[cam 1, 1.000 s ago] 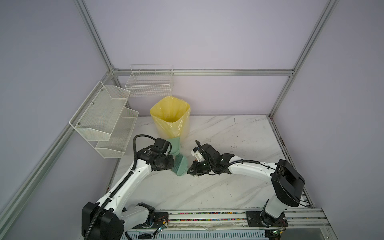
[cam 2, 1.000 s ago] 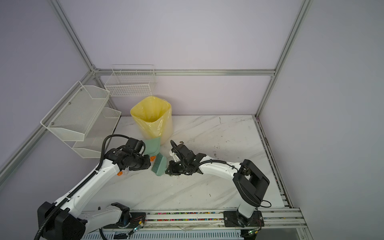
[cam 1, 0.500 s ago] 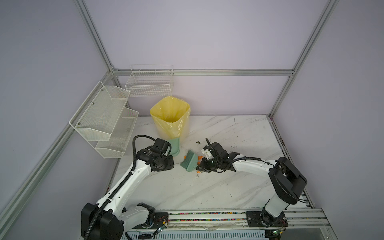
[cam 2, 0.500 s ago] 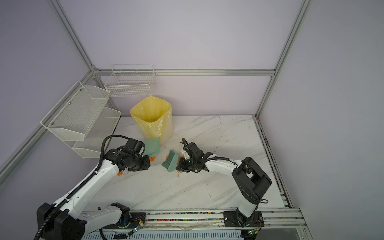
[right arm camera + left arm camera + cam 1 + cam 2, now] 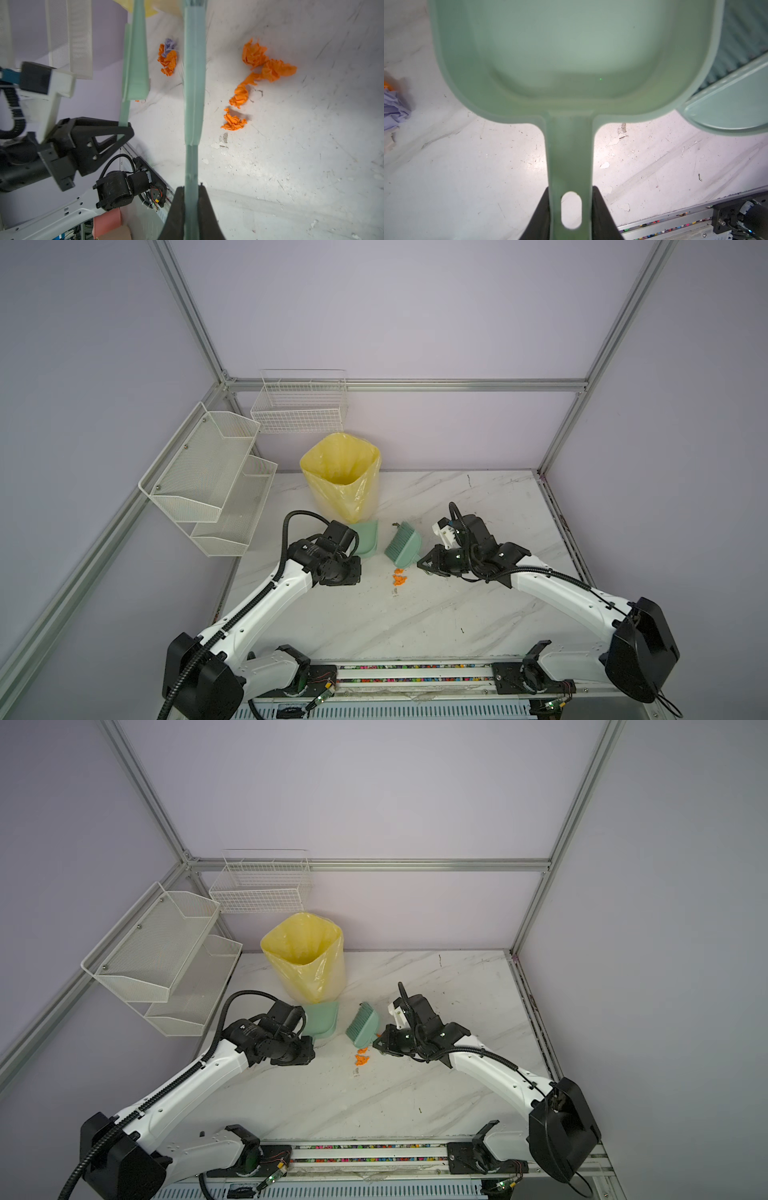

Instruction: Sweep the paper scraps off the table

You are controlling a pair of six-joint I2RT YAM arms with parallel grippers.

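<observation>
The left arm [image 5: 266, 597] reaches from the near edge toward the far right, and the right arm [image 5: 557, 593] toward the far left, so their wrists face each other mid-scene. The left gripper [image 5: 571, 191] clamps the handle of a dustpan [image 5: 366, 541]. The right gripper [image 5: 191, 189] pinches the handle of a brush [image 5: 402, 548].

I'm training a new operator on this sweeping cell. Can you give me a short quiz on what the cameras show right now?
1. True or false: the dustpan held by the left gripper already has paper scraps in it.
2. What is the right gripper shut on? A) the dustpan B) the brush C) nothing
3. Fill in the colour: the bin at the back of the table is ___.

Key: 1 false, the pan is empty and orange scraps lie on the table; 2 B; 3 yellow.
</observation>
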